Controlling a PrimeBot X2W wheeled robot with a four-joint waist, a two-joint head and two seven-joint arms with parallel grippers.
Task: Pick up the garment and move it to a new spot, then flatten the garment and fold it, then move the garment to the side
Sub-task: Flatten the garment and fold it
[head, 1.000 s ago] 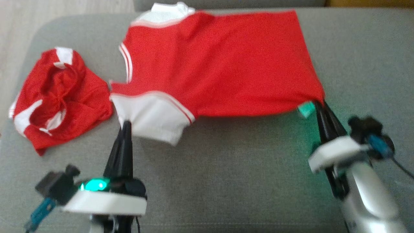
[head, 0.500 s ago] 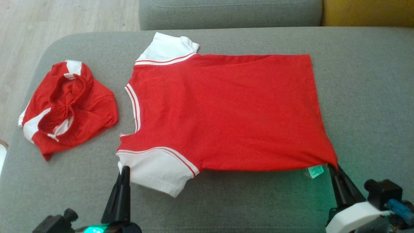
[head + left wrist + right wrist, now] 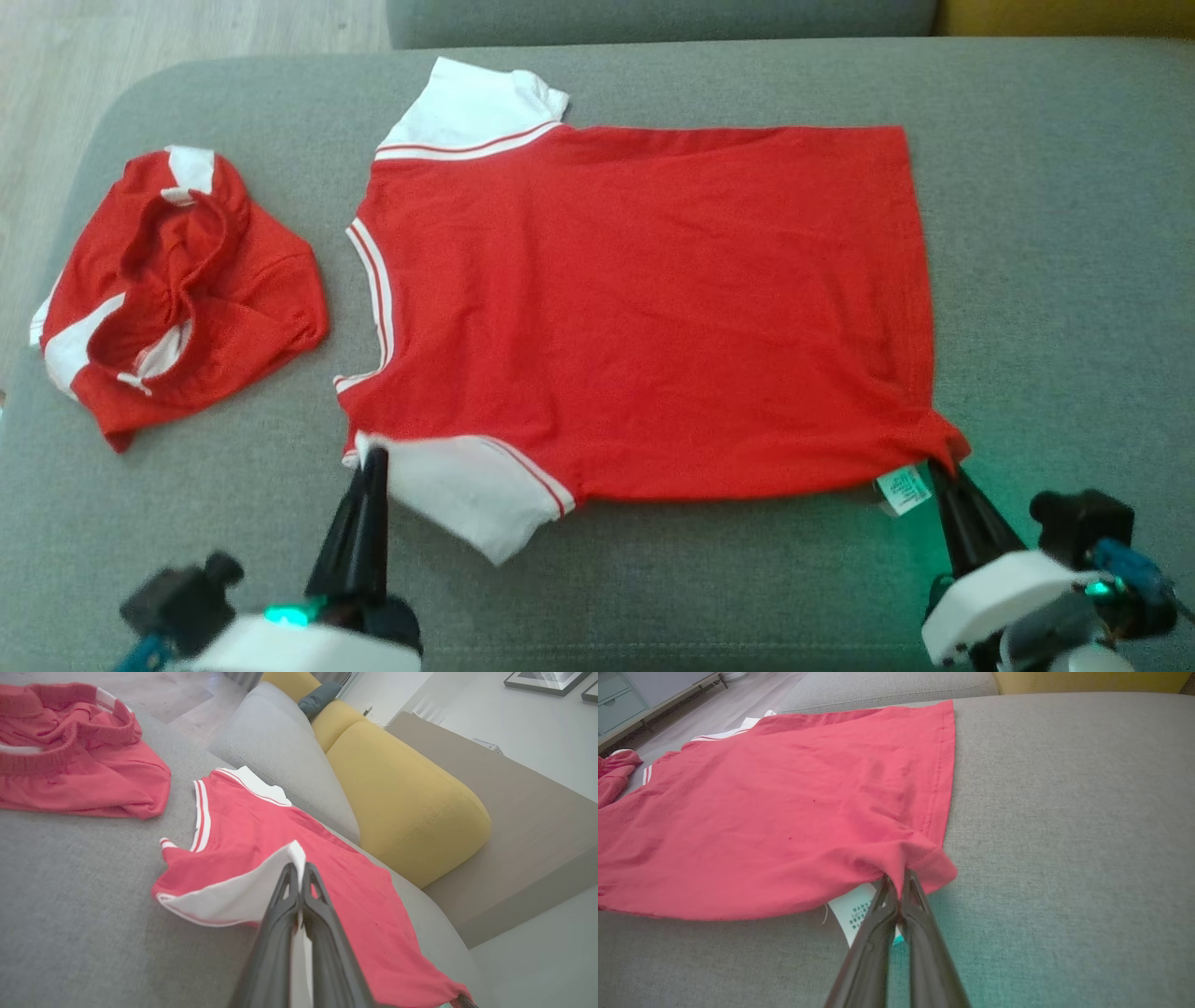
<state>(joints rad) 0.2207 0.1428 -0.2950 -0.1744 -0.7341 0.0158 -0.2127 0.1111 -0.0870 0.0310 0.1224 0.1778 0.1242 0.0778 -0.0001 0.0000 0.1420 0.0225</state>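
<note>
Shirt point(image 3: 644, 308) on grey sofa point(image 3: 1046, 233); yellow cushion point(image 3: 402, 798) beyond.

- The garment point(image 3: 644, 308) is bright red with white sleeves. Thin red-and-white stripes edge its neckline and run along each sleeve seam.
- Its care label point(image 3: 904, 490) is white with dark print and a teal band.
- The crumpled cloth point(image 3: 177, 289) is the same red, with white patches.
- The sofa seat point(image 3: 1055, 233) is a flecked mid-grey weave, tinted green beside the right gripper point(image 3: 938, 467).
- The cushion point(image 3: 402, 798) is mustard yellow.
- The left gripper point(image 3: 373, 459) and the right gripper have black fingers on white casings, each with a green light.
- The floor point(image 3: 187, 28) is pale wood grain.
</note>
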